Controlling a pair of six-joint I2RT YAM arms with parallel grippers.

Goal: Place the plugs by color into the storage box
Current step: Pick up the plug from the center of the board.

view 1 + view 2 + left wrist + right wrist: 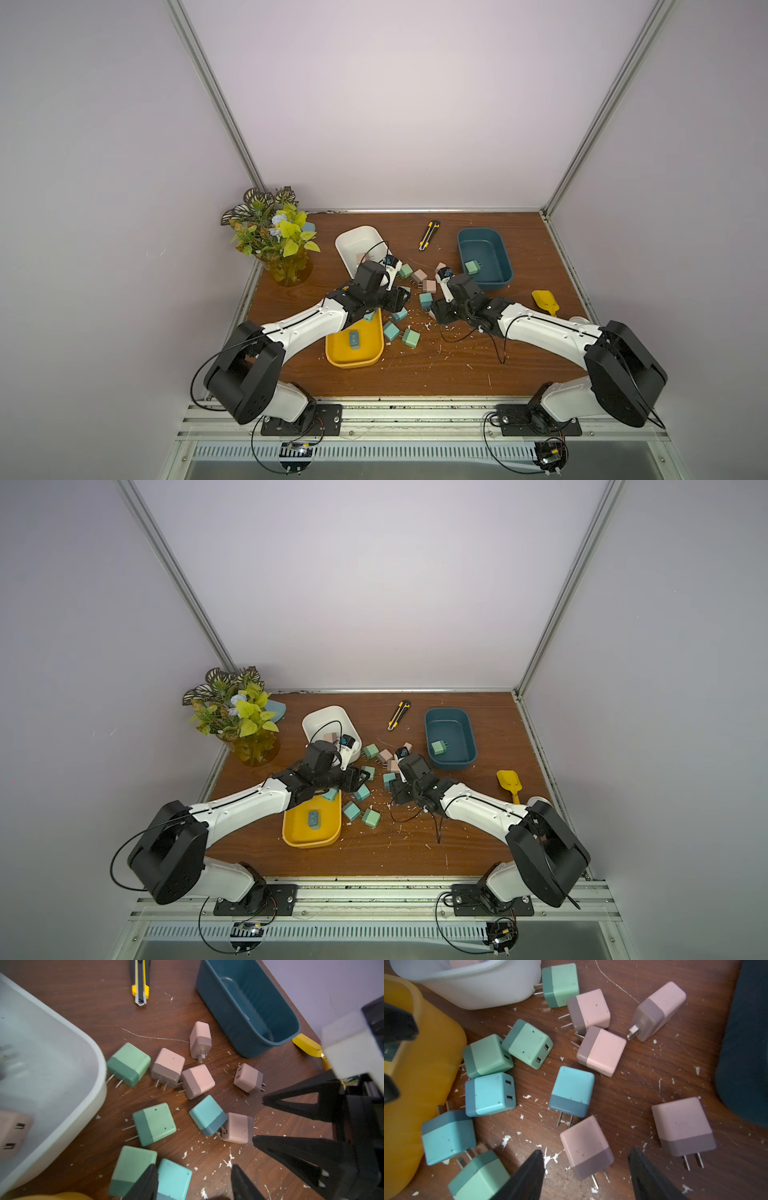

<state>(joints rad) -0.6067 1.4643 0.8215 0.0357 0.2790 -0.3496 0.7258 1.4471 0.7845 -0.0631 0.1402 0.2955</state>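
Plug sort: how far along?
Early. Done: a pink plug in the white bin, two blue plugs in the yellow bin, one green plug in the dark blue bin. In hand: nothing; left gripper and right gripper are both open over the pile, the right straddling a loose pink plug. Left: about a dozen loose plugs.

Light even, diffuse, seemingly from above; shadows on table (457, 365) faint. Walls (395, 104) wash pale lilac. Both top views slightly soft, frame rails (220, 104) splayed toward edges. Wrist views: centre sharp; white bin (52, 1064) and yellow bin (425, 1064) near lens blurred, corners smeared.
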